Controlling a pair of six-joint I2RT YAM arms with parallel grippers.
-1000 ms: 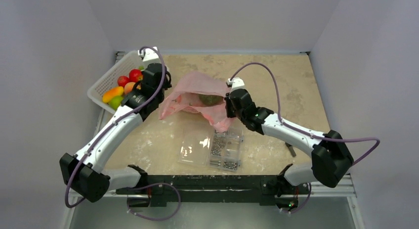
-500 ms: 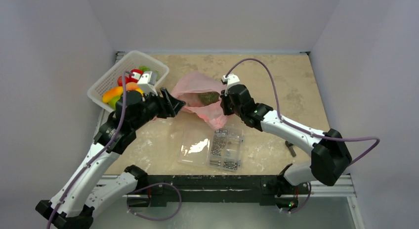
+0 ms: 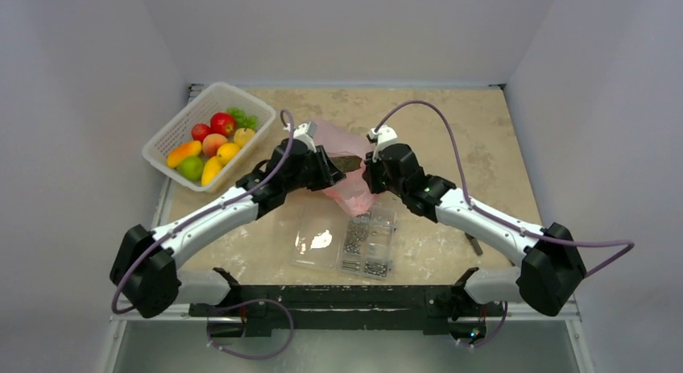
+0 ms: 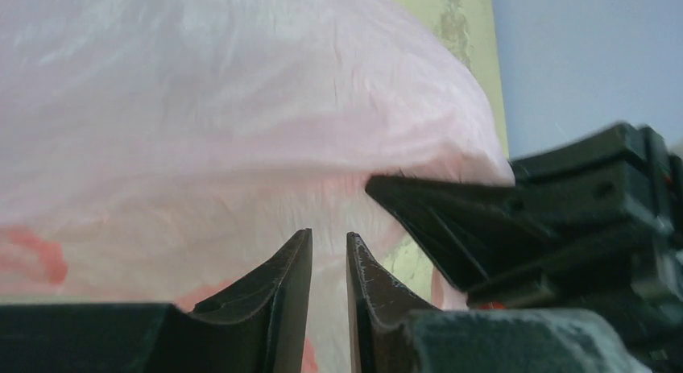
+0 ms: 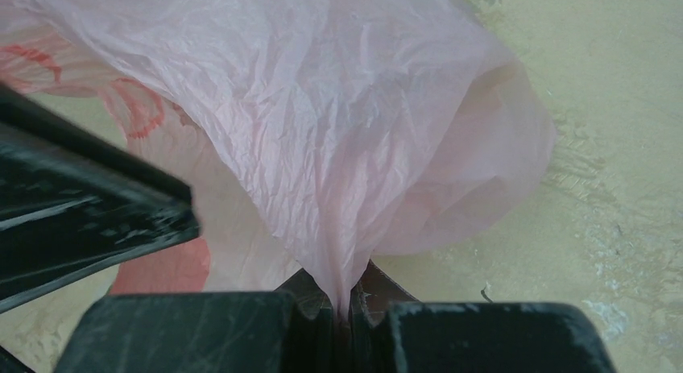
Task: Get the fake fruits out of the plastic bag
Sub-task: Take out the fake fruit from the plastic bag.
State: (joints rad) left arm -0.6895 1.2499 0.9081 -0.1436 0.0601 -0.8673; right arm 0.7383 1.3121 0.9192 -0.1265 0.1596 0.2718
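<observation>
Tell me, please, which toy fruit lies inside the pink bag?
The dull grey-green melon, showing through the pink bag; all the brighter fruits sit in the white basket.

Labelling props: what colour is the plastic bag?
The plastic bag is translucent pale pink with red markings; right wrist view shows it best.

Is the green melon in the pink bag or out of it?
In it. From above, the melon is a dark green patch with the pink bag bunched around it.
</observation>
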